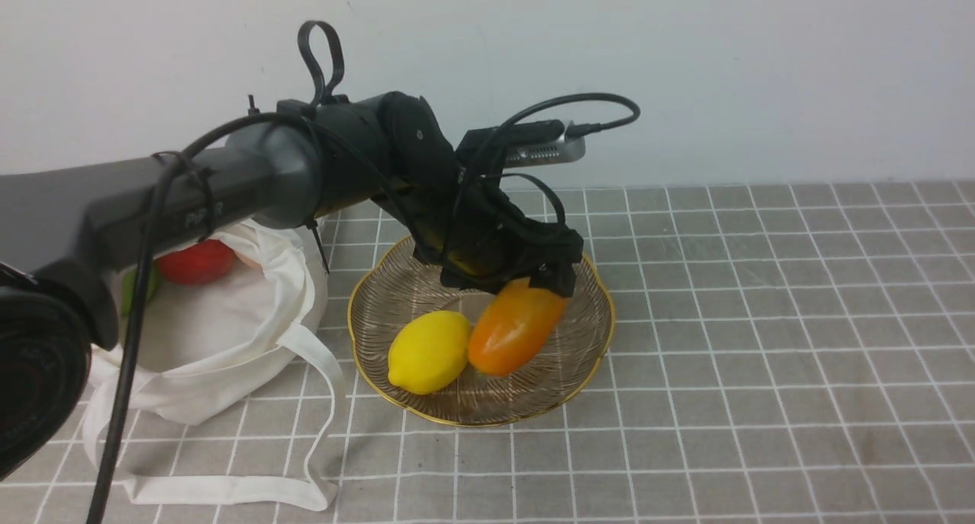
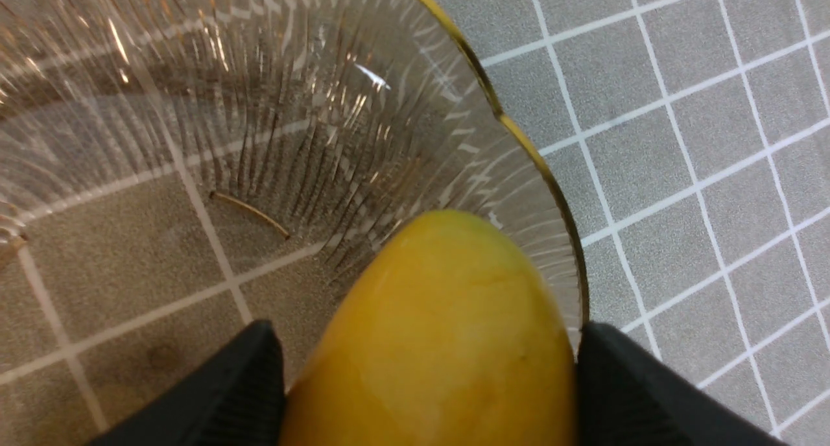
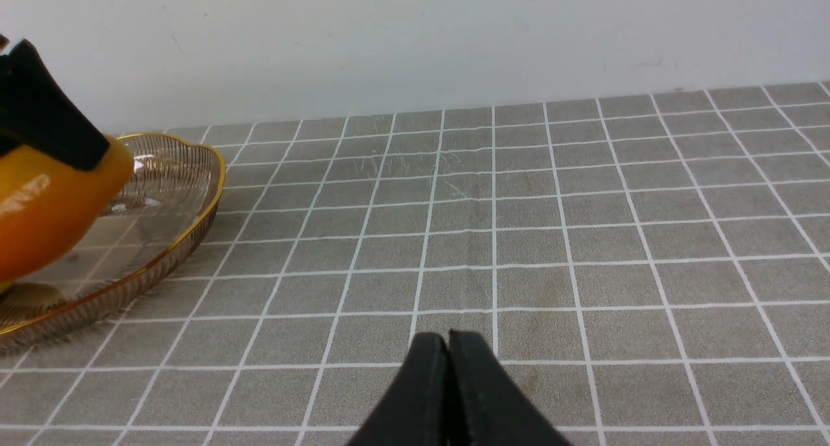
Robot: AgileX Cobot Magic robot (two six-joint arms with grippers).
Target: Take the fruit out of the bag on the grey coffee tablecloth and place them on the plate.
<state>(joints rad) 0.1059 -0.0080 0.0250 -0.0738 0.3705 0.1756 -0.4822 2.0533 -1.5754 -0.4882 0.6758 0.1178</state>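
Left wrist view: the mango (image 2: 447, 381) sits squarely between the black jaws of the left gripper (image 2: 429, 332). One jaw is pressed to each flank, so the jaws are clamped on the mango across its width. Its rounded yellow end pokes out past the jaw tips, over the ribbed wall of the plate (image 2: 311, 109) and just inside the gold rim. Beyond that rim lies the grey coffee tablecloth (image 2: 681, 109).

In the front view the left arm reaches over the far side of the plate. The mango hangs tilted from the jaws, with its upper end hidden between them and its orange lower end down in the plate's middle. I cannot tell whether that end rests on the glass or hangs just above it. A lemon (image 1: 428, 351) lies in the plate on its left half, touching or just beside the mango's lower end.

Left of the plate, just beside its rim, the bag (image 1: 228, 318) slumps open on the cloth, one strap trailing forward. Inside it a red fruit (image 1: 196, 261) shows, with a sliver of a green fruit (image 1: 152, 284) next to it, both partly hidden by the arm.

In the right wrist view the right gripper (image 3: 447, 338) is low over the cloth-covered desk, well to the right of the plate. Its jaws are pressed together with nothing between them.
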